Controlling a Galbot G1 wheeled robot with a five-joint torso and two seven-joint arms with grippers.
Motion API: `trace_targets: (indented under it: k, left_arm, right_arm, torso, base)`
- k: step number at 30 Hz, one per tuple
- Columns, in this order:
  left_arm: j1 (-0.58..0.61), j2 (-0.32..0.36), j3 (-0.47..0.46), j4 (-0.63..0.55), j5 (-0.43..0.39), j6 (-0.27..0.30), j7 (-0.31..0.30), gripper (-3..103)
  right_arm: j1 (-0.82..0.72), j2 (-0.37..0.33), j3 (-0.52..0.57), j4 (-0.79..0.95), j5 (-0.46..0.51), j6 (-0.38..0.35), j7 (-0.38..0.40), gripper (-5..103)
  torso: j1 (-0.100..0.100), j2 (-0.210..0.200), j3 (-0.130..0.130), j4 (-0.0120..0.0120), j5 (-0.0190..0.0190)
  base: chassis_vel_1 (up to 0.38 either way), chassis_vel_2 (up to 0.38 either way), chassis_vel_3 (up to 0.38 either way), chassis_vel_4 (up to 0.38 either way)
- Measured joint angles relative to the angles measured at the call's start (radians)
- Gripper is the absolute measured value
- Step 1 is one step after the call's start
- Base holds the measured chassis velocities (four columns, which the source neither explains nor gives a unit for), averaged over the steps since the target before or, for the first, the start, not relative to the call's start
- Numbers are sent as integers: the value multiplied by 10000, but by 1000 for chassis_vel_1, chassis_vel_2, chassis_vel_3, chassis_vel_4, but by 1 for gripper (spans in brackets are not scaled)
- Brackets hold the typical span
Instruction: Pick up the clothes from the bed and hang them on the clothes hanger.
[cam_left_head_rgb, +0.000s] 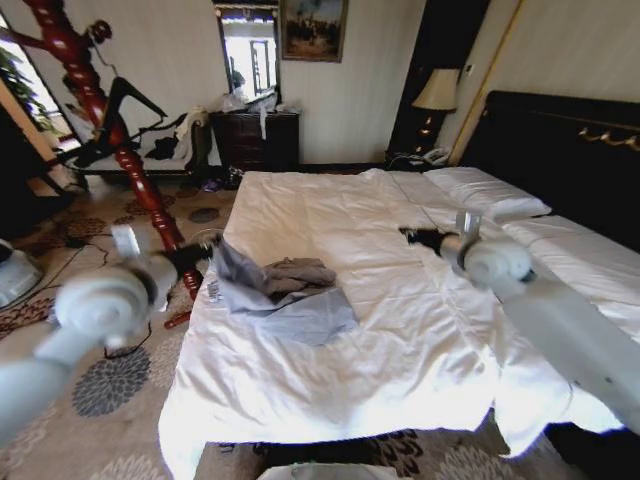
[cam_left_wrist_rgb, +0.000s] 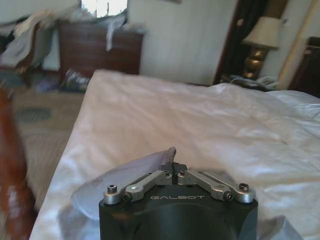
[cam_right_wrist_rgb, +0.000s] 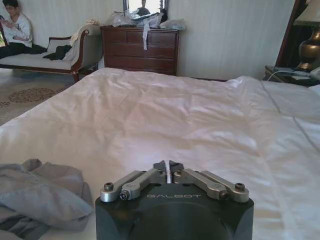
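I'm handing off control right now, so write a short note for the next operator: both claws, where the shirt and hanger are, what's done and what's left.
Left claw: shut, at the bed's left edge, holding a corner of the shirt.
Right claw: shut, empty, over the bare duvet to the shirt's right, well apart from it.
Shirt: crumpled heap on the duvet near the left edge, its left part pulled up by the left claw.
Hanger: I can't spot it from these views; a red wooden stand is on the floor left of the bed.
Done: both arms brought over the bed.
Left: finish lifting the shirt, hang it.
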Motion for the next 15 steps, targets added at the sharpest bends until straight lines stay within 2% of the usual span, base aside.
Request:
trace_targets:
  k: [1, 2, 4, 5, 6, 7, 8, 9, 11, 12, 14, 15]
  left_arm:
    - [944, -340, -388, -212, 360, -10, -8, 0]
    - [944, -340, -388, -212, 360, -10, -8, 0]
    - [2377, -876, -851, -457, 1097, -70, 128, 0]
    - [2377, -876, -851, -457, 1097, -70, 128, 0]
    - [3283, -1317, -1124, -584, 1660, -93, 325, 0]
    - [3690, -1539, -1219, -627, 1921, -115, 428, 0]
    - [4009, -1772, -1293, -652, 2148, -131, 532, 0]
    - [4368, -2143, -1342, -680, 2464, -156, 671, 0]
    - [4546, -2411, -1337, -688, 2633, -161, 738, 0]
    - [4634, -2559, -1322, -692, 2730, -170, 773, 0]
    - [4924, -3211, -1193, -700, 3134, -196, 948, 0]
    - [4924, -3211, -1193, -700, 3134, -196, 948, 0]
  right_arm:
    - [-86, 86, -48, -61, -90, 24, -31, 11]
    - [-86, 86, -48, -61, -90, 24, -31, 11]
    - [-48, 257, -257, -216, -232, 49, -162, 21]
    - [-48, 257, -257, -216, -232, 49, -162, 21]
    - [137, 417, -535, -452, -438, 72, -356, 27]
    - [286, 519, -726, -609, -610, 92, -479, 32]
    - [522, 673, -1016, -800, -760, 103, -621, 32]
    - [935, 952, -1517, -1101, -848, 101, -768, 43]
    - [1259, 1201, -1916, -1345, -872, 96, -858, 43]
    - [1472, 1362, -2160, -1507, -879, 90, -923, 48]
    - [2580, 2060, -3366, -2300, -1105, 87, -1347, 60]
    - [2580, 2060, -3366, -2300, -1105, 87, -1347, 60]
  torso:
    - [3, 0, 0, 3, -7]
    - [3, 0, 0, 3, -7]
    - [-1, 1, -1, 0, -7]
    - [-1, 1, -1, 0, -7]
    - [-2, 1, -2, -7, 3]
    - [-1, 0, -2, -10, 3]
    - [0, 1, 0, -11, 2]
    - [1, 0, 0, -9, -1]
    - [1, 0, 0, -5, -1]
    - [0, 1, 0, -3, -2]
    - [1, 0, 1, -8, 0]
    - [1, 0, 1, -8, 0]
  base:
    - [0, 0, 0, 0]
    - [0, 0, 0, 0]
    - [0, 0, 0, 0]
    - [0, 0, 0, 0]
    - [0, 0, 0, 0]
    - [0, 0, 0, 0]
    - [0, 0, 0, 0]
    - [0, 0, 0, 0]
    - [0, 0, 0, 0]
    - [0, 0, 0, 0]
    - [0, 0, 0, 0]
    - [0, 0, 0, 0]
